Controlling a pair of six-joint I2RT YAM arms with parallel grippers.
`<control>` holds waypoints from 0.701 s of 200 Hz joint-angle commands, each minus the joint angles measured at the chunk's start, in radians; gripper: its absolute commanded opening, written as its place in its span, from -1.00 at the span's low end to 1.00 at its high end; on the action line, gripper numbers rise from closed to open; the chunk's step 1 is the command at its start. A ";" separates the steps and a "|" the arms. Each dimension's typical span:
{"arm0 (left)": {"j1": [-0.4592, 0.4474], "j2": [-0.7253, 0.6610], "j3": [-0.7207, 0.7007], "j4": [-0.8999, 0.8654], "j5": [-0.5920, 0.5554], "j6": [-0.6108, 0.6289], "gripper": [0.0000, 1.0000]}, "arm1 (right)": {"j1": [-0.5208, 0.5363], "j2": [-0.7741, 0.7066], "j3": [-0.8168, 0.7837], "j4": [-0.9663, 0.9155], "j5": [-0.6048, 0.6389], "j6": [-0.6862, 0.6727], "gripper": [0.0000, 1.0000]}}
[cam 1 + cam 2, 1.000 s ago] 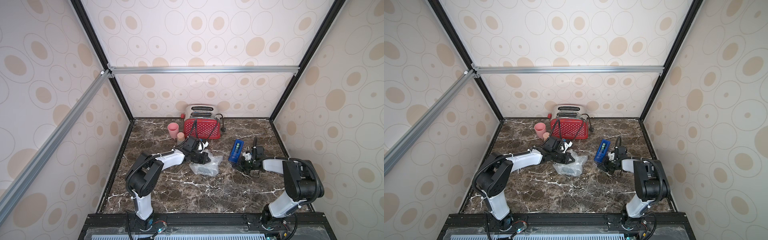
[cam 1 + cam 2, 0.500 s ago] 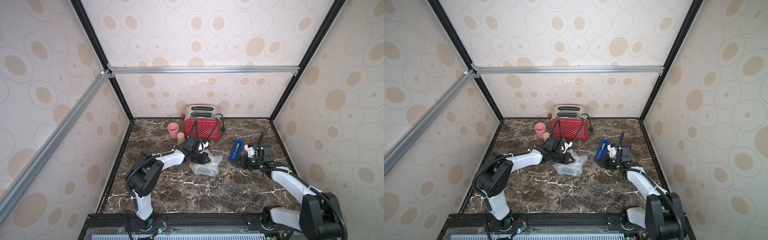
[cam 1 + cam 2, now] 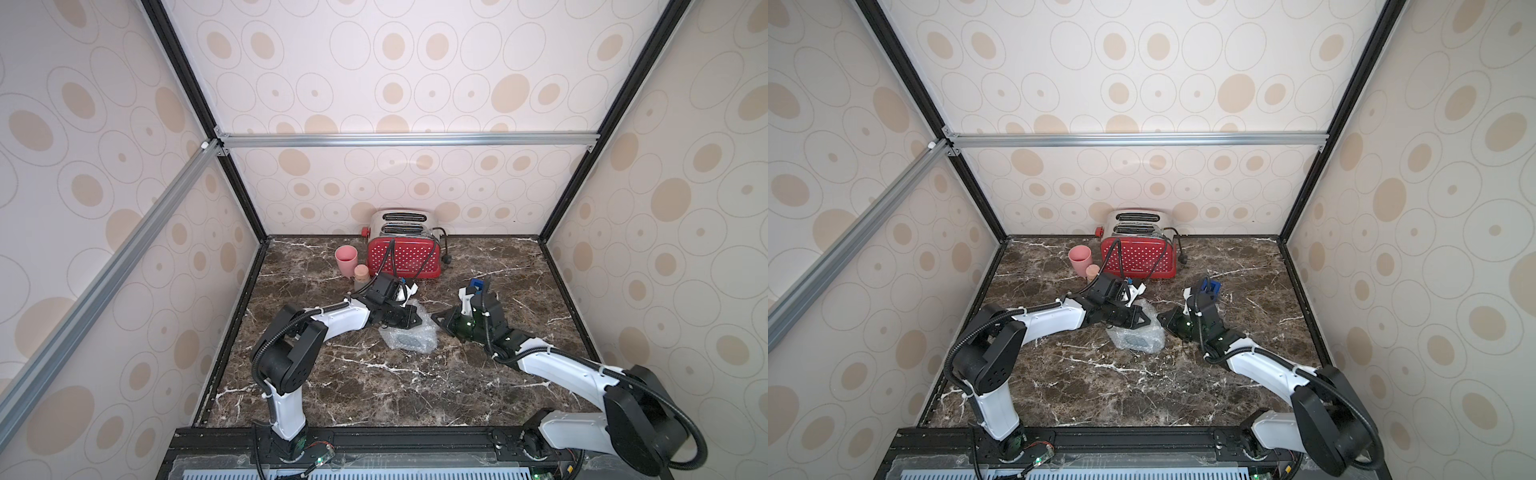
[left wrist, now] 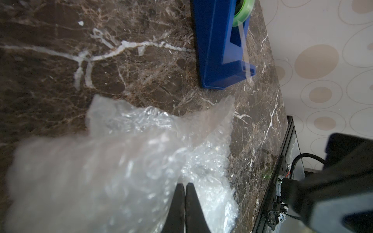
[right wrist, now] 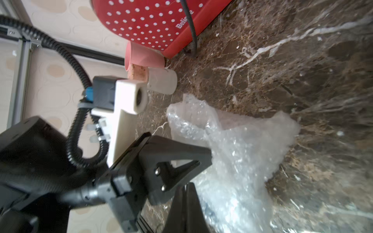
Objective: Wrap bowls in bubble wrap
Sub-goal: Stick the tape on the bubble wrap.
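Bubble wrap (image 3: 409, 340) bundle (bowl presumably inside), seemingly pinned by clenched left gripper (image 3: 419, 321) to keep folds closed; right gripper (image 3: 436, 318) clenched, likely holding a piece of tape, alongside.

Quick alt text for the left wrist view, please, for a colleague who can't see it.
Closed jaws point into a crumpled mound of clear bubble wrap lying on the dark marble table. Beyond the wrap stands a blue tape dispenser holding a green roll. The right arm shows as a dark blur at the edge.
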 commanded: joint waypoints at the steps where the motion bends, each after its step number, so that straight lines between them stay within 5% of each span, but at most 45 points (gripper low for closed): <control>1: -0.011 0.016 0.020 -0.011 0.004 0.018 -0.88 | 0.003 0.058 -0.015 0.143 0.117 0.121 -1.00; 140: -0.011 0.020 0.022 -0.011 0.008 0.024 -0.88 | 0.026 0.168 -0.010 0.260 0.050 0.172 -1.00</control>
